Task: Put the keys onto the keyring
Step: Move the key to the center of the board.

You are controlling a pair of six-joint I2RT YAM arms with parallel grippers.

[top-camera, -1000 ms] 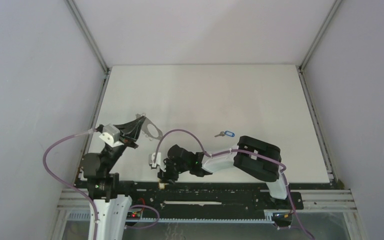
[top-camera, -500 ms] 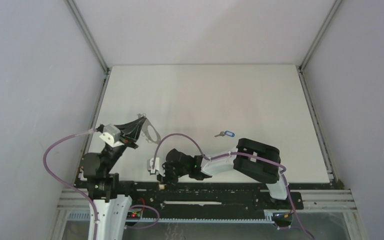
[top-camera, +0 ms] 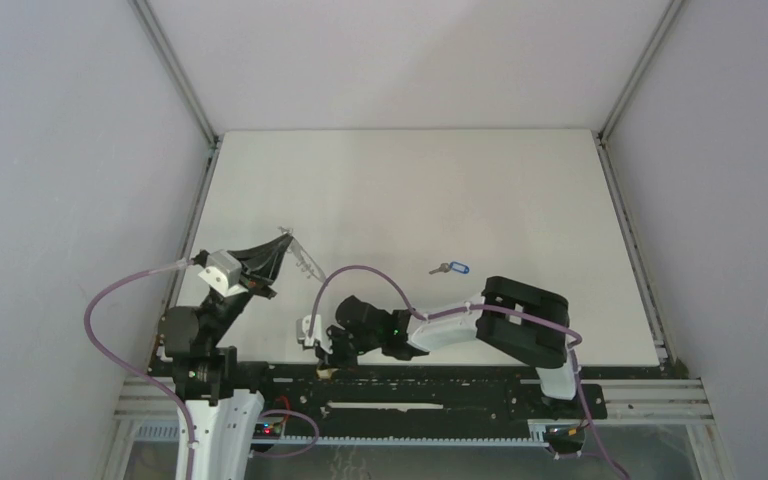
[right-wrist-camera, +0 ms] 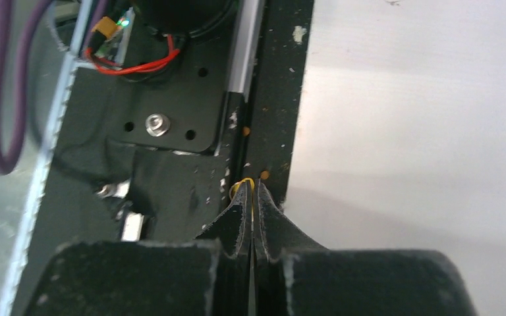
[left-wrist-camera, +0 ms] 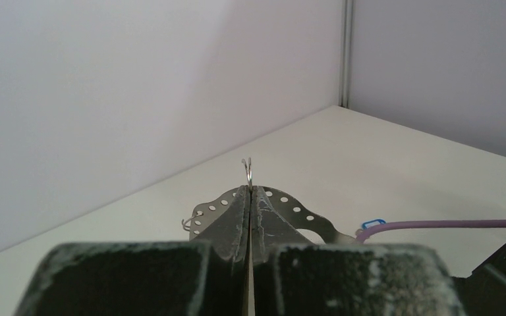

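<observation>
Left arm [top-camera: 200, 330] folded upright, wrist tilted forward-right. Left end effector [left-wrist-camera: 249, 189] raised, fingers pressed together. Right arm [top-camera: 520, 320]: elbow far right, forearm stretched leftward. Right end effector [right-wrist-camera: 252, 188] low, pointing down and back, fingers pressed together.
</observation>
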